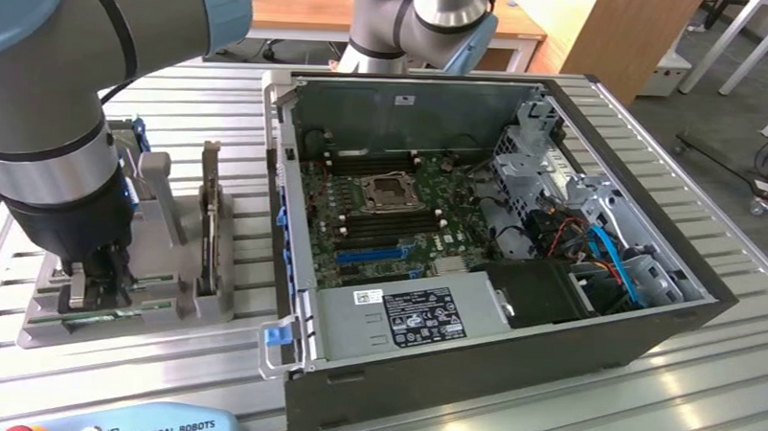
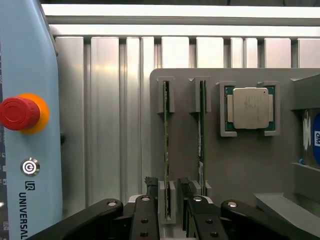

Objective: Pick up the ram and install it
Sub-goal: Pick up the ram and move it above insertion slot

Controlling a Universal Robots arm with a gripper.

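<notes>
Two green ram sticks stand on edge in slots of a grey holder tray (image 2: 240, 165). My gripper (image 2: 167, 192) is open and lowered over the ram (image 2: 166, 135) nearer the pendant, one finger (image 2: 151, 200) on each side of its end with a small gap to it. The second ram stick (image 2: 201, 130) stands parallel beside it. In the exterior view the gripper (image 1: 95, 294) is down at the near end of the tray (image 1: 47, 333), with a strip of green ram (image 1: 100, 314) just under it. Nothing is held.
A square silver processor (image 2: 250, 107) and a blue-labelled drive (image 2: 316, 140) sit further along the tray. A teach pendant with a red stop button (image 2: 20, 113) lies beside the tray. The open computer case (image 1: 486, 229), motherboard (image 1: 384, 211) exposed, fills the exterior view's right.
</notes>
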